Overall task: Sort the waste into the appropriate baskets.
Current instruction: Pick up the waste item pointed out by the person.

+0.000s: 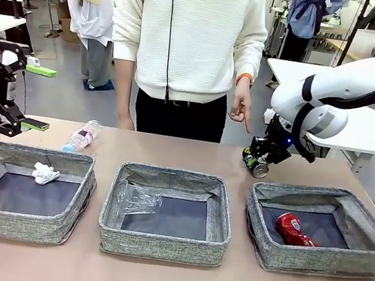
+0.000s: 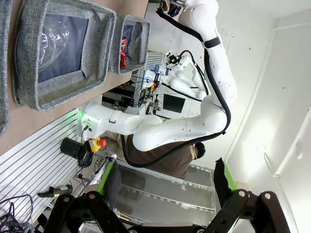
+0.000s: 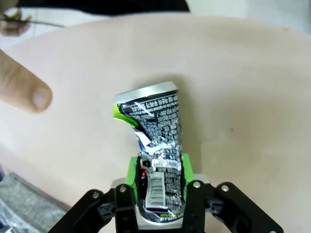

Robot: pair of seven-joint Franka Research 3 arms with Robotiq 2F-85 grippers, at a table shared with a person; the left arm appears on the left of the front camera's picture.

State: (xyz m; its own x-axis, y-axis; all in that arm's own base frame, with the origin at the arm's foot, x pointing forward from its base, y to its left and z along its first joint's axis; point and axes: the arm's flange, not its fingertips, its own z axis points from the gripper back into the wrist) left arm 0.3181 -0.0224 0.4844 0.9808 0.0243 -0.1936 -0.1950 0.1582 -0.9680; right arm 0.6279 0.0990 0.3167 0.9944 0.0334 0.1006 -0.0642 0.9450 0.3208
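My right gripper (image 1: 263,156) is shut on a dented dark can with green marks (image 1: 256,166), low over the table behind the right basket (image 1: 317,260). In the right wrist view the can (image 3: 153,136) sits between the green pads of that gripper (image 3: 160,182). A red can (image 1: 293,229) lies in the right basket. The middle basket (image 1: 162,245) holds a crushed clear bottle (image 1: 136,198). A white tissue wad (image 1: 45,174) rests in the left basket (image 1: 15,224). Another clear bottle (image 1: 82,135) lies on the table behind it. My left gripper (image 1: 38,97) hangs open at the far left.
A person stands at the far side, one hand (image 1: 242,110) pointing a finger down near the held can; the fingertip (image 3: 26,92) shows in the right wrist view. The left wrist view shows the open left gripper (image 2: 165,177) and parts of all three baskets (image 2: 34,92).
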